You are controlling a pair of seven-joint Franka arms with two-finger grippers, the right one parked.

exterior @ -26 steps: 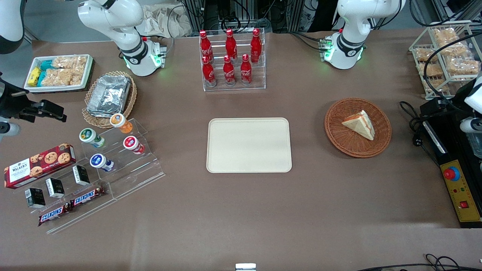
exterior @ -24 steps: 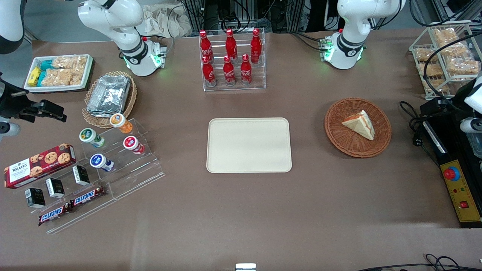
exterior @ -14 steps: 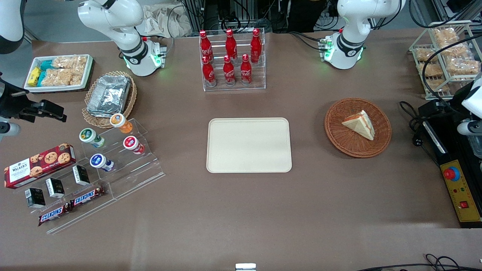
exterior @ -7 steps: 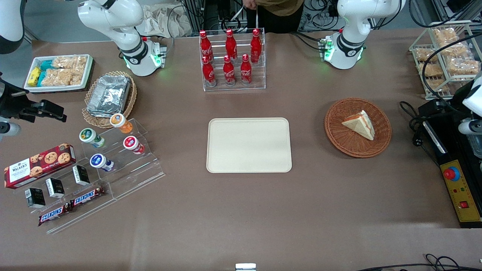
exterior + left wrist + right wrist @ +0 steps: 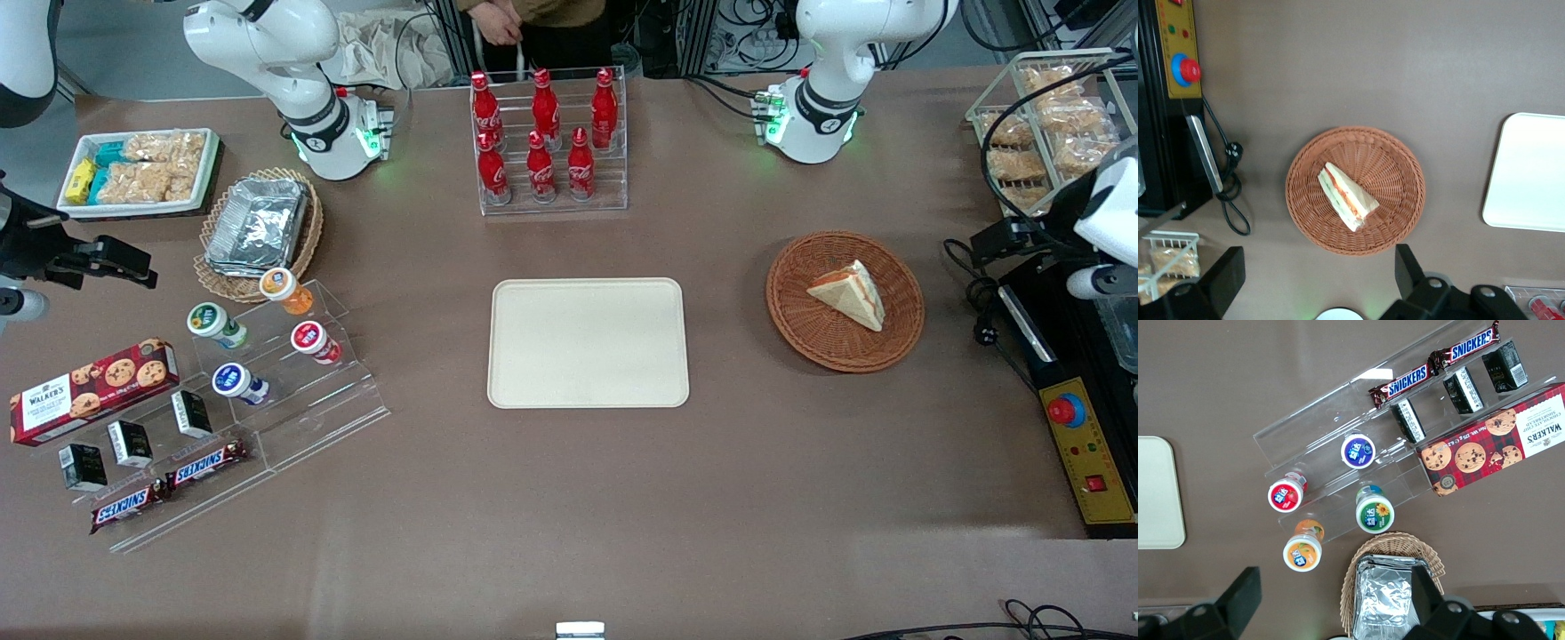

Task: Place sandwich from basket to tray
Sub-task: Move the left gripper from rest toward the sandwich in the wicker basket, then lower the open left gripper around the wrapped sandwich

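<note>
The sandwich [image 5: 848,293], a white-bread wedge with red-orange filling, lies in the round reddish-brown basket [image 5: 800,320] toward the working arm's end of the table. The wrist view looks straight down on the sandwich [image 5: 1346,197] and the basket [image 5: 1398,167]. My gripper [image 5: 996,240] hovers high, beside the basket and off toward the table's end. In the wrist view the gripper [image 5: 1317,275] is open, its black fingers [image 5: 1407,268] wide apart with nothing between them. The cream tray [image 5: 588,343] lies bare at mid-table, and its edge, the tray [image 5: 1531,173], also shows from the wrist.
A black control box with a red button [image 5: 1065,411] and cables [image 5: 978,293] sit beside the basket at the table's end. A wire rack of snack bags [image 5: 1049,133] stands there too. A clear rack of red bottles [image 5: 547,142] stands farther from the camera than the tray.
My gripper has shifted slightly toward the basket and away from the camera. A person's hands have come into view at the table edge by the bottle rack. Sandwich, basket and tray are unmoved.
</note>
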